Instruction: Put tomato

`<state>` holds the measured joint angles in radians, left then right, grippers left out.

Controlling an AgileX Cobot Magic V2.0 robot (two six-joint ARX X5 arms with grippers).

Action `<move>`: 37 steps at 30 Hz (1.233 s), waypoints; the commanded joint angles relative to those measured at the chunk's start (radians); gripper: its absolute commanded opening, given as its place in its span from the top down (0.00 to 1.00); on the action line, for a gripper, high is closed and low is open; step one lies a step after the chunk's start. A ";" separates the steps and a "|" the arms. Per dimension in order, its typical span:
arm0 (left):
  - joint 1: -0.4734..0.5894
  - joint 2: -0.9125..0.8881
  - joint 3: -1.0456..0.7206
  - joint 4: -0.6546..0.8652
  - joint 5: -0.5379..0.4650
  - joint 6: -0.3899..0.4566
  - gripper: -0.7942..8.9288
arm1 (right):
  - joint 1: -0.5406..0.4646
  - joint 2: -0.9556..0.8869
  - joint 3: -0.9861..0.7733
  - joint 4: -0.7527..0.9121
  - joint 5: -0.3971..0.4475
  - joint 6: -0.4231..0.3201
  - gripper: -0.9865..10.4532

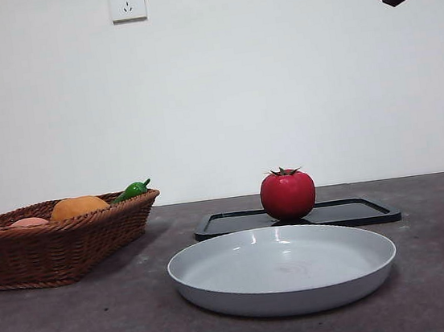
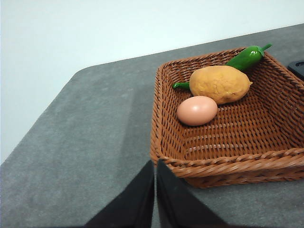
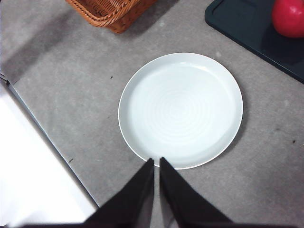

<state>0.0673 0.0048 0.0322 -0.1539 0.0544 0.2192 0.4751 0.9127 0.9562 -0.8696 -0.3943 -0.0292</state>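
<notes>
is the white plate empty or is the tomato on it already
Empty. The white plate shows only bare surface in the right wrist view; the tomato stands upright on the black tray behind it.

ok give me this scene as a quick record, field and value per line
tomato: upright on the black tray, untouched
plate: white, nothing on it, in front of the tray
basket: wicker, holds an orange fruit, an egg and a green chili
left gripper: jaws shut, holding nothing, near the basket
right gripper: jaws shut, holding nothing, above the plate's edge
task state: tomato not yet picked up
</notes>
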 commanded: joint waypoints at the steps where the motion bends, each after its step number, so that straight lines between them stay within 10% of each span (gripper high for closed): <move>1: 0.002 -0.002 -0.021 0.012 -0.003 -0.003 0.91 | 0.006 0.005 0.009 0.010 -0.005 -0.005 0.91; 11: 0.002 -0.002 -0.021 0.012 -0.003 -0.003 0.91 | -0.042 -0.020 0.006 0.056 0.010 -0.041 0.91; 23: 0.002 -0.002 -0.021 0.012 -0.003 -0.003 0.91 | -0.389 -0.332 -0.381 0.712 0.020 0.067 0.91; 37: 0.002 -0.002 -0.021 0.012 -0.003 -0.003 0.91 | -0.562 -0.739 -0.829 0.948 0.350 0.131 0.91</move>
<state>0.0673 0.0048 0.0322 -0.1539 0.0544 0.2192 -0.0834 0.1867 0.1364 0.0650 -0.0505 0.0834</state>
